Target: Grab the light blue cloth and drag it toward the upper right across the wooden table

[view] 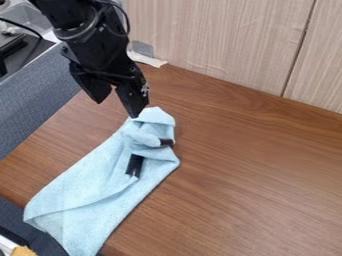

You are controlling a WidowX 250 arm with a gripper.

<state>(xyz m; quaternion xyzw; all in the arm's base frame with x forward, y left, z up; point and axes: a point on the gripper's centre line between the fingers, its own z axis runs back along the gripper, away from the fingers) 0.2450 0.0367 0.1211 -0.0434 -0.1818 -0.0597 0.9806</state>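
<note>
The black gripper (119, 107) hangs from the upper left over the wooden table, its two fingers spread with a gap between them. Its right fingertip is over the top end of a light blue cloth (93, 187); whether it touches the cloth I cannot tell. The cloth lies folded and rumpled, running diagonally from below the gripper down to the table's lower left edge, where it hangs over. Two dark pieces show among its folds: a black strip (135, 165) near the middle and a smaller one (166, 142) at the right side.
The brown wooden table (254, 175) stretches to the right. Behind it stands a light wood-grain panel (220, 40). A white strip (146, 59) lies at the back corner. Blue-grey fabric (37, 105) borders the left side, with a black object on a grey surface (25, 16) at the upper left.
</note>
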